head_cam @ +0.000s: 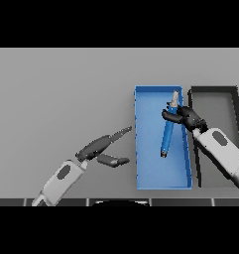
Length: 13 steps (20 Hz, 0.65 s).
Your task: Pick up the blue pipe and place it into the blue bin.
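The placing step looks to be in hand: the right hand [184,117] reaches in from the right over the blue bin [146,168], its fingers curled round the upper part of the blue pipe [167,133]. The pipe runs near-to-far inside the bin's outline, its pale tip pointing to the far wall and its dark end toward the near side; whether it already rests on the bin floor cannot be told. The next move likely calls for lowering it if needed, then loosening the fingers and lifting clear without dragging the pipe out. The left hand [102,148] sits idle left of the bin, fingers straight and relaxed. A black bin [212,90] stands just right of the blue one on the grey table [56,94].
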Motion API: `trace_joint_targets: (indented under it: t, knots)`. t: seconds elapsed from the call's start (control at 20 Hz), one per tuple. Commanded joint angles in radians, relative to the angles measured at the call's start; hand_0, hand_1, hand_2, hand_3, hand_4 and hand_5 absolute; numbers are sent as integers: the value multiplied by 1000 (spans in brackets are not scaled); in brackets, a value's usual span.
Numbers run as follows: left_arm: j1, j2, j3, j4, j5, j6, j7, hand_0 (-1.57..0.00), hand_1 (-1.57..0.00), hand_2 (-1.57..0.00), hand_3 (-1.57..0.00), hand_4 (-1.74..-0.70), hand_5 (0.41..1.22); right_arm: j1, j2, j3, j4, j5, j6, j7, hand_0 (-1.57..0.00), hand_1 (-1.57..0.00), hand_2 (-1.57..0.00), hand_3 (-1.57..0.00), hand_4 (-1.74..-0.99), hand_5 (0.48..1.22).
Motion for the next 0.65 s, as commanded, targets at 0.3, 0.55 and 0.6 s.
trace_joint_targets:
  t: [0.3,0.55,0.6]
  knots:
    - [3,8,4,-5,3,-1,8,1,1,1,1,-828,471,0,7,24,-4,22,-26,-11,-32,-24,-23,-14,-1182,789]
    - [24,28,5,23,-13,-7,-37,1,1,1,1,-826,473,2,-2,21,-14,15,-20,-11,-20,-15,-14,-8,-1186,767]
    - [36,33,2,4,-9,-9,-48,1,1,1,1,-826,474,0,-2,22,-5,18,-10,-11,-20,-15,-14,-8,-1186,769]
